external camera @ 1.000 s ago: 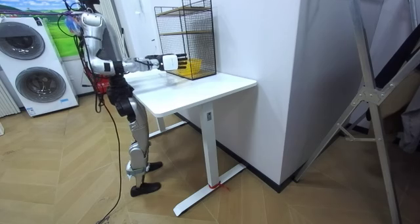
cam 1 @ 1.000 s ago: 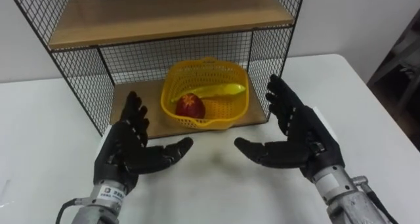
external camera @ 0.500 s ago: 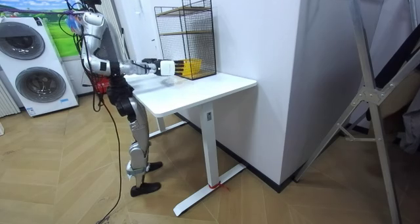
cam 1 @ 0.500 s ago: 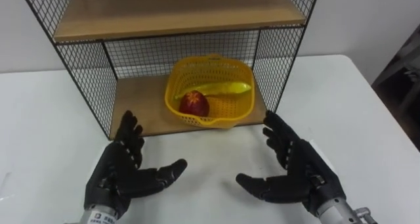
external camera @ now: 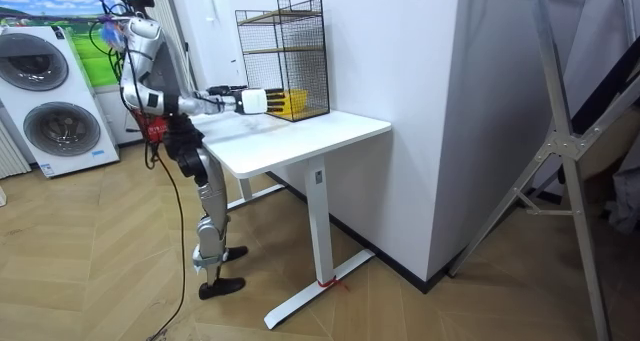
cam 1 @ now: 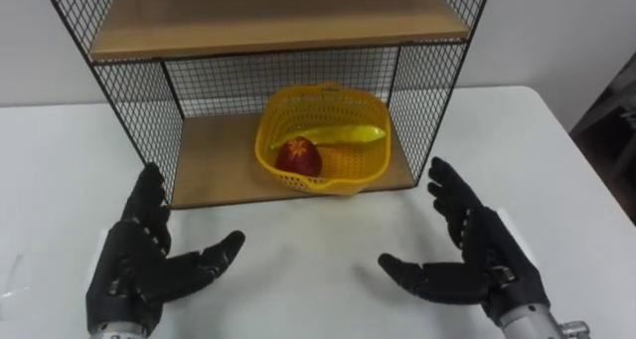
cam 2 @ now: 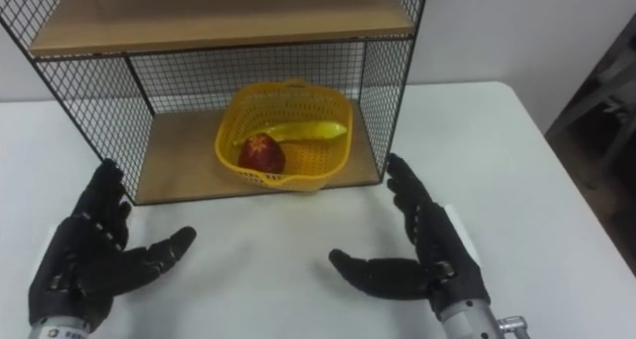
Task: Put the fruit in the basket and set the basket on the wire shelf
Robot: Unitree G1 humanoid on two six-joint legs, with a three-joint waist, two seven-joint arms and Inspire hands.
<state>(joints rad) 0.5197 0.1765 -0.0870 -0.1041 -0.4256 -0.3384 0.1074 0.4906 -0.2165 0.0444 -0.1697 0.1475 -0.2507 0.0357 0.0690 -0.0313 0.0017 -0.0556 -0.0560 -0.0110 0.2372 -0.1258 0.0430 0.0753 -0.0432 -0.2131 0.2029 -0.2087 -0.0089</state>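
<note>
**Q:** Where does the fruit sit?

**A:** In the yellow basket [cam 1: 370,158], a red fruit [cam 1: 299,157] beside a long yellow one [cam 1: 340,133]. The basket stands on the lower board of the wire shelf [cam 1: 134,110], toward its right side, inside the mesh.

**Q:** And the hands?

**A:** The left hand [cam 1: 129,274] and right hand [cam 1: 487,261] hover over the white worktop [cam 1: 318,235] in front of the shelf. Their palms face inward and the fingers [cam 1: 449,192] are spread straight, holding nothing, well apart from the basket.

**Q:** Why so?

**A:** Both parts of the task look done. The basket rests flat on the board, though its front lip comes near the board's edge. The empty hands flank the opening, clear of the wire.
</note>
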